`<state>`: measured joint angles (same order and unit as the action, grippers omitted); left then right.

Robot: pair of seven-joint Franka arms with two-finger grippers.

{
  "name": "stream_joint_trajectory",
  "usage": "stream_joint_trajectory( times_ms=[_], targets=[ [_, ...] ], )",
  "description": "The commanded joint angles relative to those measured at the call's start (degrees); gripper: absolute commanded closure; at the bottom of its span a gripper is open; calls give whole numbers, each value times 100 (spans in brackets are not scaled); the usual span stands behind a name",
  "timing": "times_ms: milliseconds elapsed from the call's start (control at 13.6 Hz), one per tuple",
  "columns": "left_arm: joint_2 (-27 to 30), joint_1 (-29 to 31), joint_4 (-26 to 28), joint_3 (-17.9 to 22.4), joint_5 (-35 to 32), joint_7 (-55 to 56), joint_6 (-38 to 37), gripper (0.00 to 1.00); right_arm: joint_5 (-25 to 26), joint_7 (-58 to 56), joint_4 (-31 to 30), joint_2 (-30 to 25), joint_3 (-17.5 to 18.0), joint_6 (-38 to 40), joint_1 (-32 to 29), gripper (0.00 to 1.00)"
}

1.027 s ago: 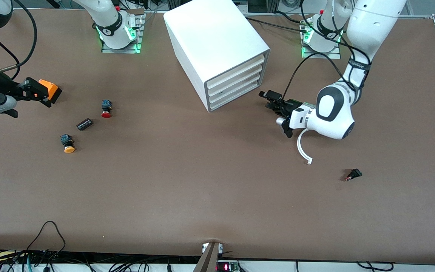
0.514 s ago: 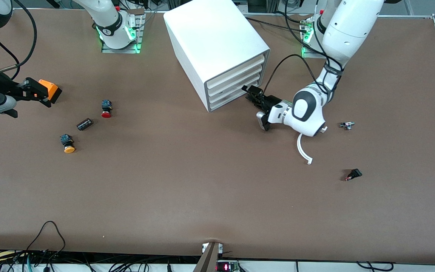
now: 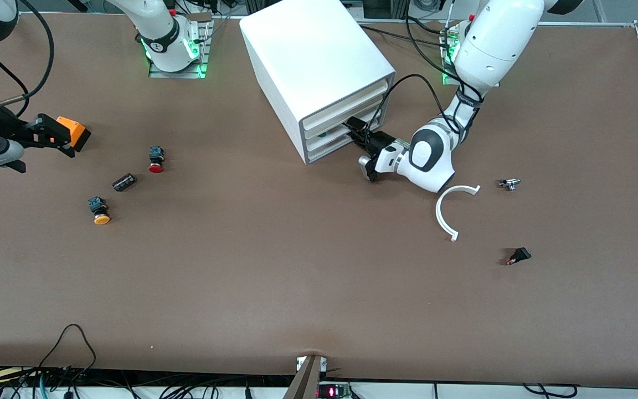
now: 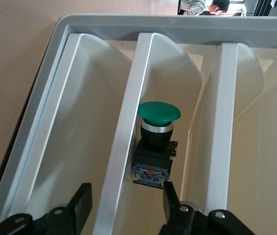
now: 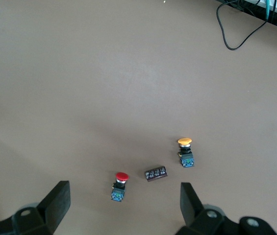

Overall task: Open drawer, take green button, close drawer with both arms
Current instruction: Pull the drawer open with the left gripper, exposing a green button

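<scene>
The left wrist view clearly shows the button [image 4: 154, 147], green-capped, inside the drawer [image 4: 128, 98]. The left gripper [image 4: 123, 205] reaches into that drawer, fingers parted, straddling a divider, button just ahead, ungripped. The right gripper [image 5: 123, 205] waits wide open and empty, well apart from the drawer

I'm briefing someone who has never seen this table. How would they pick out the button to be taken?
Find the white cabinet between the arms' bases; the left gripper reaches into its stack of drawers. In one drawer stands the button, against a white divider. Its cap is green; the two buttons on the table toward the right arm's end are red-capped and yellow-orange-capped.
</scene>
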<state>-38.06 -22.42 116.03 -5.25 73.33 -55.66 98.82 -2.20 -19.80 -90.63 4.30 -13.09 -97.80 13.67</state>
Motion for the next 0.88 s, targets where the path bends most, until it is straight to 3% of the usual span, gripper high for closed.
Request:
stream_joint_trajectory(
  times_ms=[0,587,807],
  targets=[
    [44,-69,130,-20,173,-182,-29,42,-79,64,151,62,17,103,-49,1],
    [35,-87,192,-29,226,-191,-56,90,-70,64,151,62,17,103,-58,1],
    [53,-17,156,-12,244,-112,-47,95,-70,64,151,62,17,103,-58,1]
  ],
)
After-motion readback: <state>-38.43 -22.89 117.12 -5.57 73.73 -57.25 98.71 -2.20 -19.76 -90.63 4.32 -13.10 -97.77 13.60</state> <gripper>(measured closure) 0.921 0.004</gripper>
